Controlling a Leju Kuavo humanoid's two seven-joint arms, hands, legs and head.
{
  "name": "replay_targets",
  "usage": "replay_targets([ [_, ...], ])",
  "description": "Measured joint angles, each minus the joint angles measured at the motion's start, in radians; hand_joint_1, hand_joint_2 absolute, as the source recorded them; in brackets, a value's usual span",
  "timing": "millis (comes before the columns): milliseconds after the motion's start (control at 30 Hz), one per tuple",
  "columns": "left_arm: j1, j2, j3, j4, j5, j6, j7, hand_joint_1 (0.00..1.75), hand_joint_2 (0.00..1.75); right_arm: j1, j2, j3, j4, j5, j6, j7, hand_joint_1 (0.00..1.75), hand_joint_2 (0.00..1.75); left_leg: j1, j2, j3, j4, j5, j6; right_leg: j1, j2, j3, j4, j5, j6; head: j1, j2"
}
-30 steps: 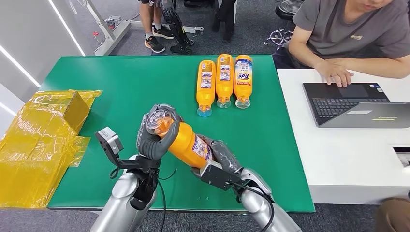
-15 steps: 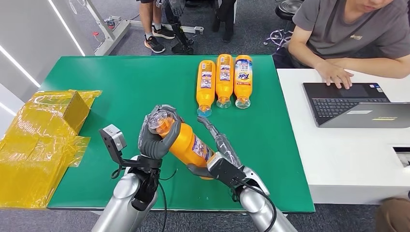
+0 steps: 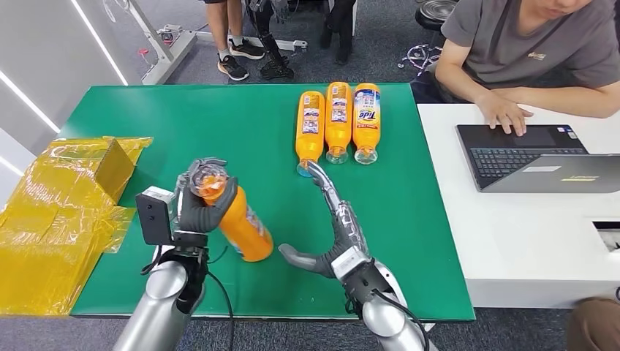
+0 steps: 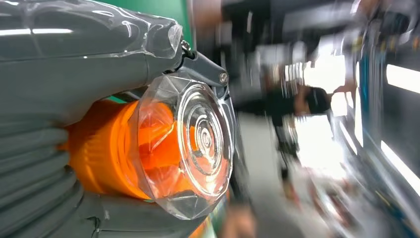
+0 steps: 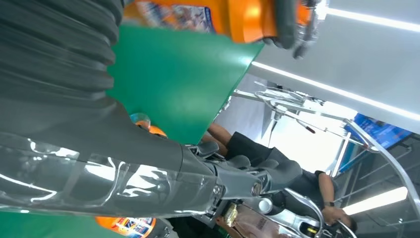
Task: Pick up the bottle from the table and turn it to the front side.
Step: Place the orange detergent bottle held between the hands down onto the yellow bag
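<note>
Right hand (image 3: 338,235) now off bottle (image 3: 235,217), fingers spread, nothing held, near bottle's base. Left hand (image 3: 200,206) alone grips bottle at cap end, lifted and tilted over green table (image 3: 183,124), shifted leftward. Handover apparently done; label check and set-down pending.

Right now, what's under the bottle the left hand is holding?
The left hand grips the orange bottle at its cap end, tilted over bare green table. Whether its base touches the mat is unclear. The open right hand is apart.
</note>
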State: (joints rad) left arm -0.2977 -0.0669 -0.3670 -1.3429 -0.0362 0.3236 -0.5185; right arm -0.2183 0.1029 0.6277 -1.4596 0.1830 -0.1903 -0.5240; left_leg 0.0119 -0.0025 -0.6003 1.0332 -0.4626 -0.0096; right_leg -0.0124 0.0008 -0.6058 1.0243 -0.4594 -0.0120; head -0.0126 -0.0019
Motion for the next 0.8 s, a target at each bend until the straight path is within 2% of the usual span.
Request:
replay_targets([
  [233, -0.014, 0.151, 0.127, -0.039, -0.308, -0.021, 0.097, 1.75, 1.75, 0.043, -0.007, 0.003, -0.057, -0.013, -0.039, -0.009, 0.0, 1.75, 0.0, 0.001, 0.0, 0.0, 0.0, 0.0, 0.0, 0.001, 0.0, 0.0, 0.0, 0.0, 0.0, 0.0],
  [367, -0.045, 0.232, 0.172, -0.041, -0.425, -0.024, 0.115, 1.75, 1.75, 0.065, -0.009, 0.003, -0.078, -0.013, -0.046, -0.014, 0.0, 1.75, 0.0, 0.001, 0.0, 0.0, 0.0, 0.0, 0.0, 0.001, 0.0, 0.0, 0.0, 0.0, 0.0, 0.0],
  [533, -0.079, 0.329, 0.185, -0.058, -0.575, -0.025, 0.113, 1.75, 1.75, 0.077, -0.009, 0.002, -0.097, -0.02, -0.044, -0.016, 0.0, 1.75, 0.0, 0.002, 0.0, 0.0, 0.0, 0.0, 0.0, 0.002, 0.0, 0.0, 0.0, 0.0, 0.0, 0.0],
  [700, -0.133, 0.454, 0.186, -0.063, -0.66, -0.111, 0.089, 1.75, 1.75, 0.091, -0.009, -0.007, -0.11, -0.044, -0.023, -0.027, 0.0, 1.75, 0.0, 0.003, 0.001, 0.0, 0.0, 0.0, 0.0, 0.003, -0.001, 0.0, 0.0, 0.0, 0.0, 0.0],
  [800, -0.159, 0.51, 0.17, -0.054, -0.735, -0.136, 0.079, 1.75, 1.75, 0.096, -0.009, -0.018, -0.116, -0.05, -0.008, -0.04, 0.0, 1.75, 0.0, 0.003, 0.001, 0.0, 0.0, 0.0, 0.0, 0.003, -0.001, 0.0, 0.0, 0.0, 0.0, 0.0],
])
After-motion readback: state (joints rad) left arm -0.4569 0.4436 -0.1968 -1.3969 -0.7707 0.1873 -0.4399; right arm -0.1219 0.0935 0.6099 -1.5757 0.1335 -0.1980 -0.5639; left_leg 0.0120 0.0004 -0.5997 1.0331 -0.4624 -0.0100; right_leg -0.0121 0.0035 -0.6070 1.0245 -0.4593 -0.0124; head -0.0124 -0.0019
